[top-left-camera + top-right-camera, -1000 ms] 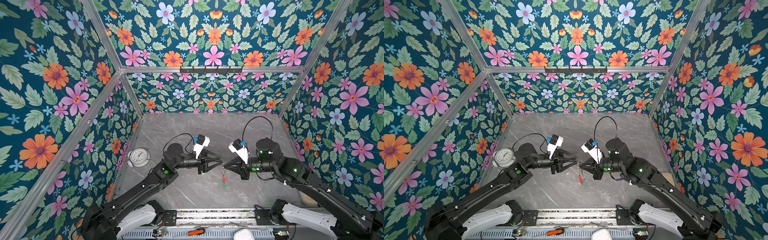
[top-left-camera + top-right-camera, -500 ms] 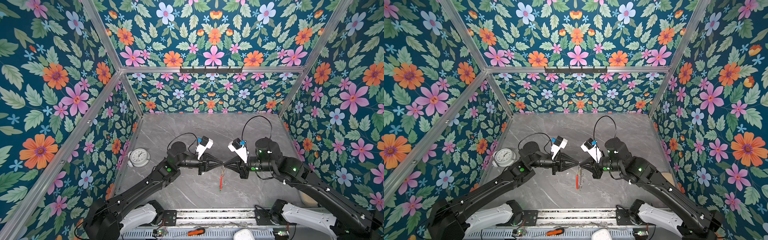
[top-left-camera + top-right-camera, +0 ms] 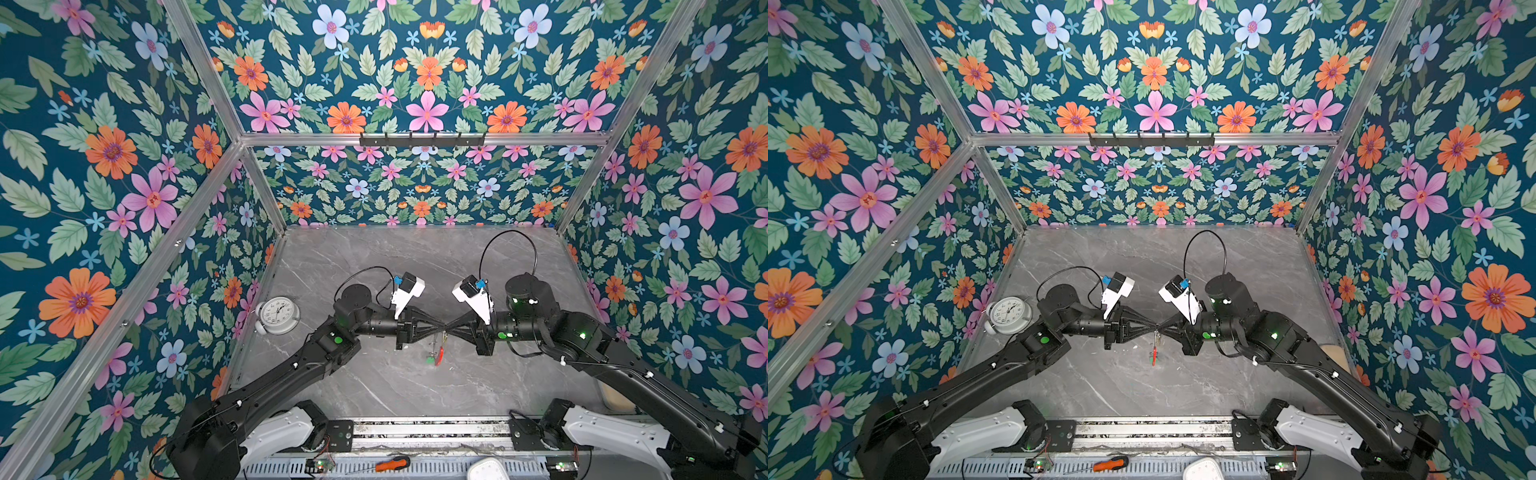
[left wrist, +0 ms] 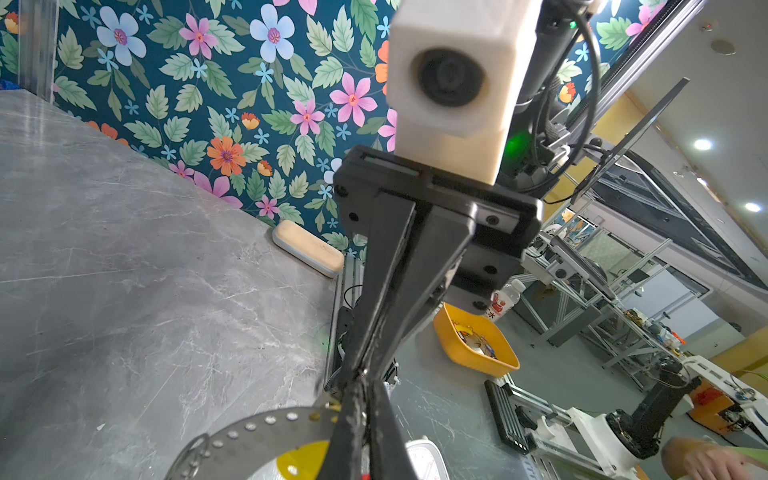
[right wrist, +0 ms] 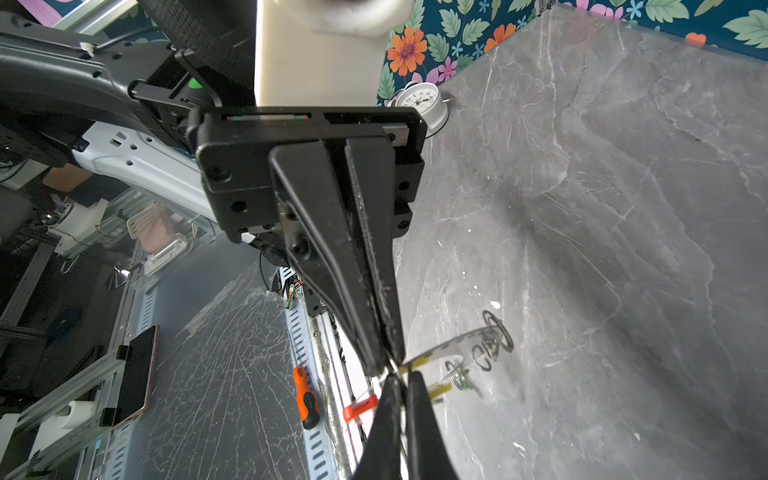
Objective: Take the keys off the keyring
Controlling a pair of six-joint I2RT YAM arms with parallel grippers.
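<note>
In both top views the left end effector (image 3: 440,328) and the right end effector (image 3: 449,328) meet nose to nose, up above the middle of the counter (image 3: 374,266). Both are pinched shut. The keyring (image 3: 439,354) hangs down from the spot where they meet. It is off the counter and turned edge on to us, so we see mostly its red part, with a green tag (image 3: 428,360) just beside it. The keys are too small for us to pick out here.

In the left wrist view, the left end effector's fingers (image 4: 347,432) look closed on the grey band of the keyring. A yellow tag (image 4: 301,461) sits just behind them. The right end effector comes in from the other side and touches tip to tip.

In the right wrist view, the band curves away from the pinched tips. Small wire rings (image 5: 494,338) are strung along it, and they look blurry.

We think a few things could go wrong from here. Both grips sit on one tiny spot of a thin band. If the arms pull apart, the band may slip out of one grip, and the keyring may swing or drop onto the counter. If they twist it, the little rings may bunch up and jam. The two tips are so close that they may also push each other off.
</note>
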